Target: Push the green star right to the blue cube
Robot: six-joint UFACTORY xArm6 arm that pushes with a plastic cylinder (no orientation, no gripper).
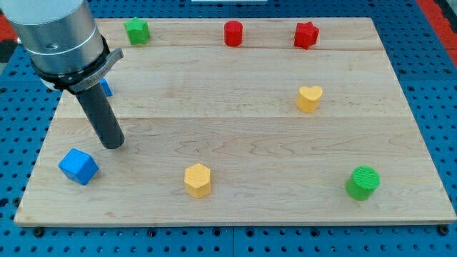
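The green star (pixel 136 30) sits at the view's top left of the wooden board (pixel 235 128). The blue cube (pixel 78 165) lies at the view's lower left. My tip (pixel 113 145) is at the end of the dark rod, just up and right of the blue cube and far below the green star. A second blue block (pixel 106 87) is mostly hidden behind the rod; its shape cannot be made out.
A red cylinder (pixel 233 33) and a red star (pixel 305 34) sit along the view's top. A yellow heart (pixel 309 98) is at the right middle. A yellow hexagon (pixel 198 180) is at bottom centre. A green cylinder (pixel 363 183) is at bottom right.
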